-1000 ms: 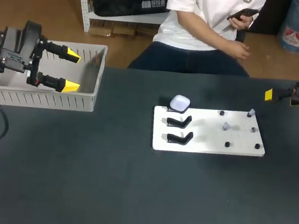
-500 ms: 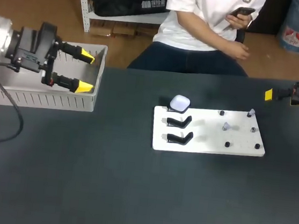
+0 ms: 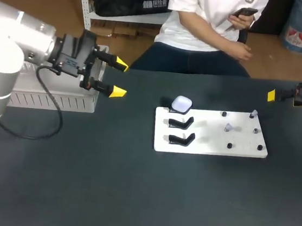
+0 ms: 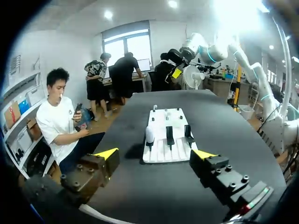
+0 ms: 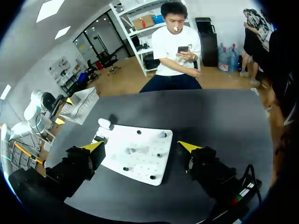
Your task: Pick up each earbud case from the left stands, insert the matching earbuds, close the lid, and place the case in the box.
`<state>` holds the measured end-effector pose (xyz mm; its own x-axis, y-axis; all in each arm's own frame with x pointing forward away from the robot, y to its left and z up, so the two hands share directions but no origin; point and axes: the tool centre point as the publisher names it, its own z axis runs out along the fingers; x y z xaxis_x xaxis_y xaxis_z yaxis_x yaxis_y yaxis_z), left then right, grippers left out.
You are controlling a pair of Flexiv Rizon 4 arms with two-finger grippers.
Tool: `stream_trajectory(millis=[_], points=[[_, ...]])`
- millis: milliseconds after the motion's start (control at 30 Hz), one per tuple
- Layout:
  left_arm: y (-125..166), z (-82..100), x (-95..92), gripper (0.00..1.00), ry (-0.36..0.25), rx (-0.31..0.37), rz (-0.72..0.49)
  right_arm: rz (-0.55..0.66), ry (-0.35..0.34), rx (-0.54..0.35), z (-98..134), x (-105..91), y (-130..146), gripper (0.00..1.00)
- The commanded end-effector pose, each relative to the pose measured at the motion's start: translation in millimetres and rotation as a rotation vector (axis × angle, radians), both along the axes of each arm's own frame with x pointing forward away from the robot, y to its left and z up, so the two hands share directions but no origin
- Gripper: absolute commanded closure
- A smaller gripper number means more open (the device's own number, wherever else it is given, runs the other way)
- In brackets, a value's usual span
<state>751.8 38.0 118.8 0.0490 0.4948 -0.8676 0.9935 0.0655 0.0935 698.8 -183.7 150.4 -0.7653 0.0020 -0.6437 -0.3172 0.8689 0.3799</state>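
1. Dark surface (image 3: 130, 198) carries a white board (image 3: 207, 144) right of the middle and a grey box (image 3: 59, 102) at the left rear.
2. One white earbud case (image 3: 181, 103) sits on the rearmost stand at the board's left end, with two black stands (image 3: 181, 122) just in front of it.
3. Small pale earbuds (image 3: 228, 127) stand among dark pegs on the board's right half.
4. The left tool (image 3: 119, 78) hangs just beside the box's right end. Its fingers are spread wide, grip nothing and point toward the board.
5. The right tool (image 5: 140, 147) sits at the surface's right edge, well apart from the board, with its fingers wide and nothing between them.
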Motion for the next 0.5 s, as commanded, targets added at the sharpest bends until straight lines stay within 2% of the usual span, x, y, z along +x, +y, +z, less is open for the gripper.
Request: stream_trajectory(millis=[33,100,267,433,500], points=[[-30,-19.5,12.4,0.00,0.028,0.016,-0.006,0.003,0.000,0.002,-1,0.8,-1,0.00],[-36,-25.0,11.1,0.00,0.023,0.027,0.009,0.003,0.000,0.002,-1,0.8,-1,0.00],[-49,-37.4,8.6,0.00,0.022,0.007,0.040,0.003,0.000,0.002,-1,0.8,-1,0.00],[-58,-47.6,10.5,0.00,0.073,-0.018,0.038,0.003,0.000,0.002,-1,0.8,-1,0.00],[-58,-47.6,10.5,0.00,0.073,-0.018,0.038,0.003,0.000,0.002,-1,0.8,-1,0.00]])
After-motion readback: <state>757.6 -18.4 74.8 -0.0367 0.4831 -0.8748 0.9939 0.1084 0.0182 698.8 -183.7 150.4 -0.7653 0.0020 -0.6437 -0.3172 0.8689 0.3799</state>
